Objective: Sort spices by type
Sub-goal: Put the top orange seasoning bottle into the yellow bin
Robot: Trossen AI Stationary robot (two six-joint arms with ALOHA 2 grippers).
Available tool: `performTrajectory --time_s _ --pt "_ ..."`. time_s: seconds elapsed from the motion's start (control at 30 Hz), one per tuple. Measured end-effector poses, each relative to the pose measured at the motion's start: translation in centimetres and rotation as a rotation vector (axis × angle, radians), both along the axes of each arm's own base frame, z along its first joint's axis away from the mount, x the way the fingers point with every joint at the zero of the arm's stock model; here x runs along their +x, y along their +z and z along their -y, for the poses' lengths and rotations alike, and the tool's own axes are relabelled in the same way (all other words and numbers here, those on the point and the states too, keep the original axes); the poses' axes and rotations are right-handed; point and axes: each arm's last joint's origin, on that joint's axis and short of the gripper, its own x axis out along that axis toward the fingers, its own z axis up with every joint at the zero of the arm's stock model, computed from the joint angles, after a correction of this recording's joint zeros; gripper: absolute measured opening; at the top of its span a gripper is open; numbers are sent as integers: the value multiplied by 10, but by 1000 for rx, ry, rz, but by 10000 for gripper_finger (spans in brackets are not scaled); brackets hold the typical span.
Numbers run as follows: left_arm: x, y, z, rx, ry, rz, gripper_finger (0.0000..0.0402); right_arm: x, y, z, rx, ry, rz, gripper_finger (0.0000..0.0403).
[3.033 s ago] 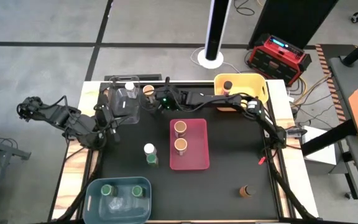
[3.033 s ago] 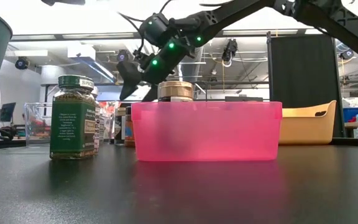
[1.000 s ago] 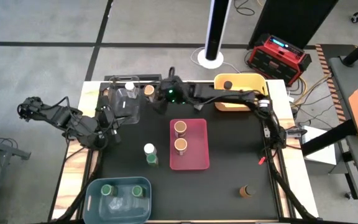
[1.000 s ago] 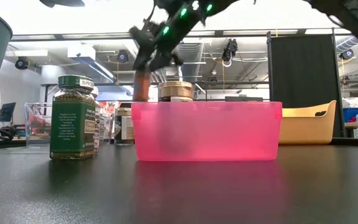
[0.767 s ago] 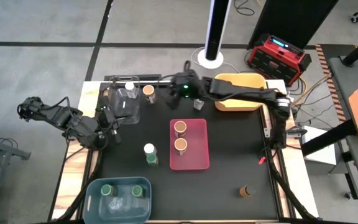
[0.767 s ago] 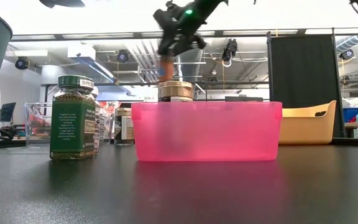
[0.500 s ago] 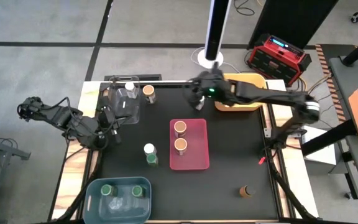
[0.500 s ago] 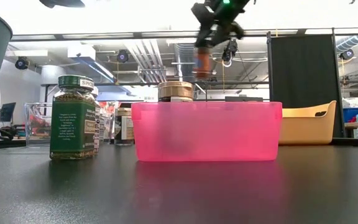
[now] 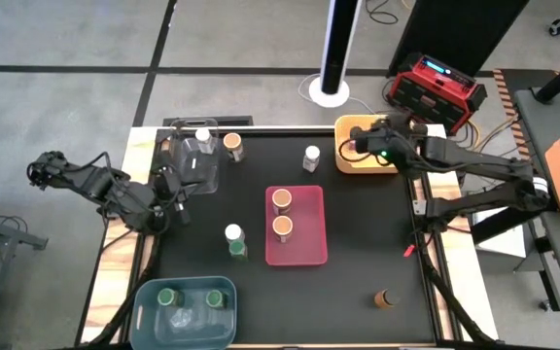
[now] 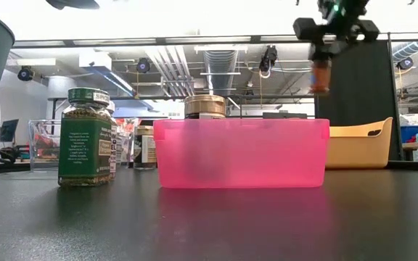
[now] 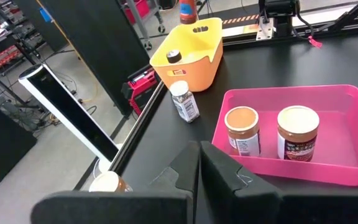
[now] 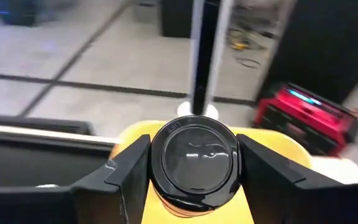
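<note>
Gripping a round, glossy dark-lidded spice jar, the right hand hovers seemingly over the yellow bin.

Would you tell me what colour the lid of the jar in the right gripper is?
Black lid, clearest in the right wrist view, held over the yellow bin.

The right arm reached in from three o'clock toward one o'clock, raised well above the tabletop, its right pincer clamped on a dark-lidded spice jar. The left arm lay folded low at nine o'clock, its left pincer pressed closed.
</note>
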Motion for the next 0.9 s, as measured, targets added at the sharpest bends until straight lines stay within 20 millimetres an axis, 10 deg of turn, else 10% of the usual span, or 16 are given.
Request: performTrajectory --time_s 0.33,0.9 --pt "3 -2 1 6 0 -14 0 -9 -41 22 60 -141 -128 198" --pt "11 -6 5 36 -7 -56 0 -21 -51 77 161 44 -155 198"
